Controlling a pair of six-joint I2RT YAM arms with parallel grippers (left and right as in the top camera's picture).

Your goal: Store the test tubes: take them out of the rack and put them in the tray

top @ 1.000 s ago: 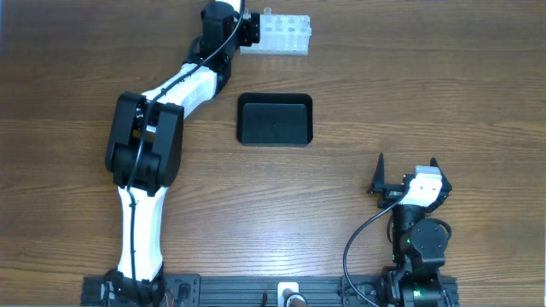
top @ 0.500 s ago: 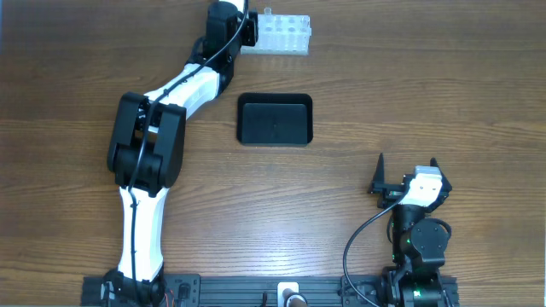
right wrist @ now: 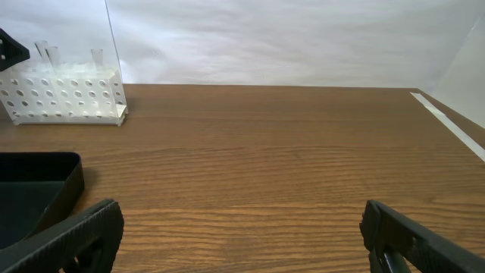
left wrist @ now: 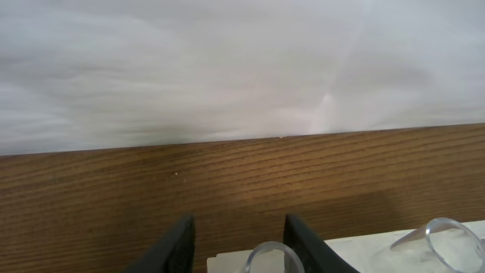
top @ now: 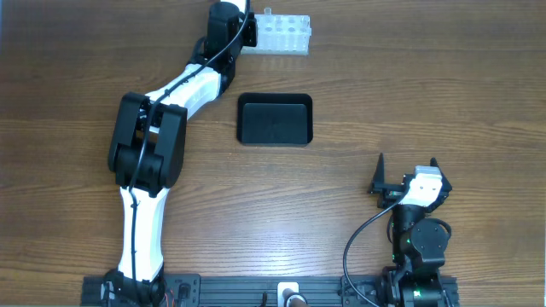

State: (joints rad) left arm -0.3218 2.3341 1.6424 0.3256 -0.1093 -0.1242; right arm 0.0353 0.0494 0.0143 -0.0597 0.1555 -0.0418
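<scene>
The white perforated rack (top: 284,34) stands at the table's far edge with clear test tubes (right wrist: 50,54) upright in it. The black tray (top: 275,119) lies nearer, in the middle, with nothing in it. My left gripper (top: 249,32) is at the rack's left end. In the left wrist view its fingers (left wrist: 180,244) straddle the rim of one tube (left wrist: 265,250), open, and a second tube rim (left wrist: 447,230) shows further along the rack top (left wrist: 364,254). My right gripper (top: 405,175) hangs open over bare table near its base, holding nothing.
A pale wall (left wrist: 242,68) rises just behind the table's far edge, close behind the rack. Bare wood surrounds the tray on all sides. The table's right edge (right wrist: 447,121) shows in the right wrist view.
The left arm has shifted slightly right, toward the rack's end. The right arm, the rack and the tray have not moved.
</scene>
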